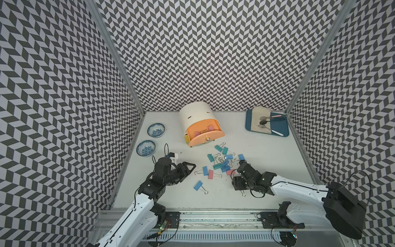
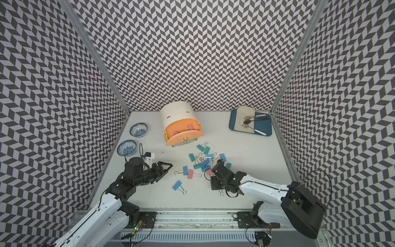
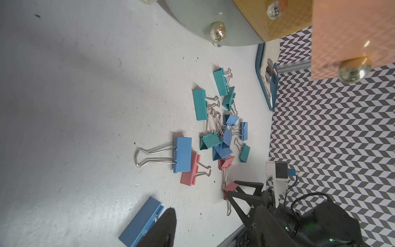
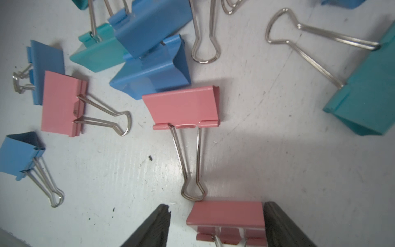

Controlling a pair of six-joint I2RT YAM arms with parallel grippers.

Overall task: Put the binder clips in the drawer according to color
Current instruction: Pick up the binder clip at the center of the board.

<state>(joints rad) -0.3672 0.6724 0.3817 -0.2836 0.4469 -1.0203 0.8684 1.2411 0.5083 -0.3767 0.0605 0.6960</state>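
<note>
The right fingers [image 4: 282,226] are open around a pink binder clip [image 4: 226,215] on the table [image 4: 299,171]. The clip's long side runs from finger to finger. One finger touches its end, and the other is just beside. The left fingers [image 3: 162,231], open and empty, are farther off. The orange drawer [image 1: 199,140] is pulled out.

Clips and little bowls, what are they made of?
The clips look like thin folded metal with smooth matte paint in pink, blue or teal; their loop handles are bare shiny wire. The bowls look like glazed china, glossy white with blue patterns, though hard plastic could look the same.
</note>
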